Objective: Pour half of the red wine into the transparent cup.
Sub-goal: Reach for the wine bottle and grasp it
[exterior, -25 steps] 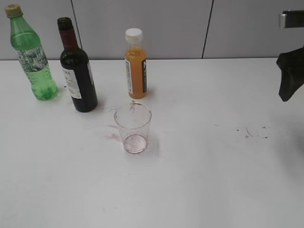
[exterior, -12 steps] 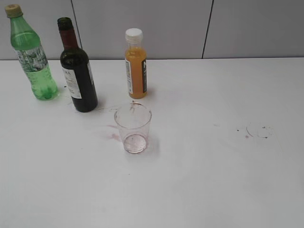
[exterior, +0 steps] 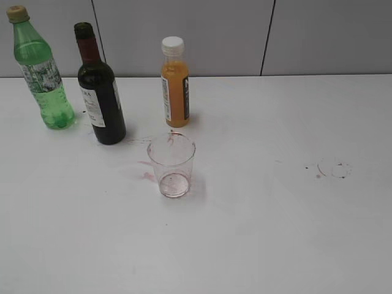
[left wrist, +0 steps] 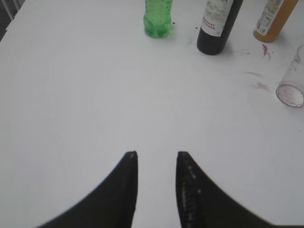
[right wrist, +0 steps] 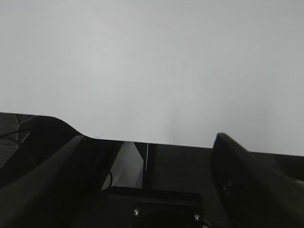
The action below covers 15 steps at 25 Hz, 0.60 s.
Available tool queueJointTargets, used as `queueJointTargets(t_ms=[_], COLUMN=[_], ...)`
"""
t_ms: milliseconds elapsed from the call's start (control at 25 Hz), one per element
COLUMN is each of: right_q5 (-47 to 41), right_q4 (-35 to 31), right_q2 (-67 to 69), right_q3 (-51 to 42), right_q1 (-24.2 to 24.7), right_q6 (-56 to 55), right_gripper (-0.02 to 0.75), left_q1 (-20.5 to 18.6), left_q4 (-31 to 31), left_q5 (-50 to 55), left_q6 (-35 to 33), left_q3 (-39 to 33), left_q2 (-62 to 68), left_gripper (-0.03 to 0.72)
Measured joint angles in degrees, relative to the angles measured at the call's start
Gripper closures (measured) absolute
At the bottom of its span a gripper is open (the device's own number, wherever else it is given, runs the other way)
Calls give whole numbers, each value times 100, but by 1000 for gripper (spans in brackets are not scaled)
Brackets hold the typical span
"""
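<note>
A lab-style test bench rather than a home or bar: a bare white table [exterior: 275, 233] runs up to plain grey wall panels [exterior: 184, 30] split by dark seams. Three bottles [exterior: 101, 92] and a stained plastic cup [exterior: 171, 165] stand alone on it. Dried reddish spots [exterior: 147, 176] and a faint ring mark [exterior: 334, 168] stain the tabletop.

A green plastic bottle [exterior: 40, 70] with a tan cap stands upright at the far left of the white table [exterior: 257, 233], near the grey wall panels [exterior: 214, 37]. Further right, an orange juice bottle [exterior: 175, 83] with a white cap also stands upright. Small reddish stains [exterior: 147, 174] mark the tabletop, and a faint ring mark [exterior: 335, 168] with a few specks lies well off to the right.
</note>
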State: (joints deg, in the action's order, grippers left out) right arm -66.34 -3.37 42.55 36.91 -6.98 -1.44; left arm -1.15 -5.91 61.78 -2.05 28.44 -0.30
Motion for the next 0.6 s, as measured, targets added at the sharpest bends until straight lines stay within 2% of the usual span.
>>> queueJointTargets(t_ms=[240, 600], right_q5=[399, 615], right_q4=[-59, -197], right_q2=[-851, -1418], right_q3=[-732, -851], right_q1=[0, 6], right_q6=[-15, -15], right_gripper=[139, 141], left_q1=[0, 0], left_q4=[0, 0], left_q5=[0, 0], left_q6=[0, 0], left_q3=[0, 0], left_q2=[0, 0], left_gripper=[479, 479])
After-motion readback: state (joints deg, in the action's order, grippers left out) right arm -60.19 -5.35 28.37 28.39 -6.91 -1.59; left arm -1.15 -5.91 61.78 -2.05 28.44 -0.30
